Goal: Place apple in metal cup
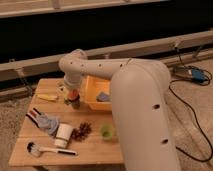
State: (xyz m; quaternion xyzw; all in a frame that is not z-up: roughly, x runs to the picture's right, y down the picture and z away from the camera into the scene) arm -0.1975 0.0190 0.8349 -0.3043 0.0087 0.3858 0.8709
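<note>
Camera view: the gripper [71, 93] is positioned low over the far-left part of the wooden table [95, 150], directly above the metal cup [75, 104], with the apple [73, 94] seen at its tip just over the cup's mouth; jaw opening cannot be told, nor whether the apple is gripped. A yellow bin [92, 87] is located just right of the cup, while a white paper cup [64, 135], dark grape cluster [82, 131] and small green cup [106, 131] are spread along the near side.
</note>
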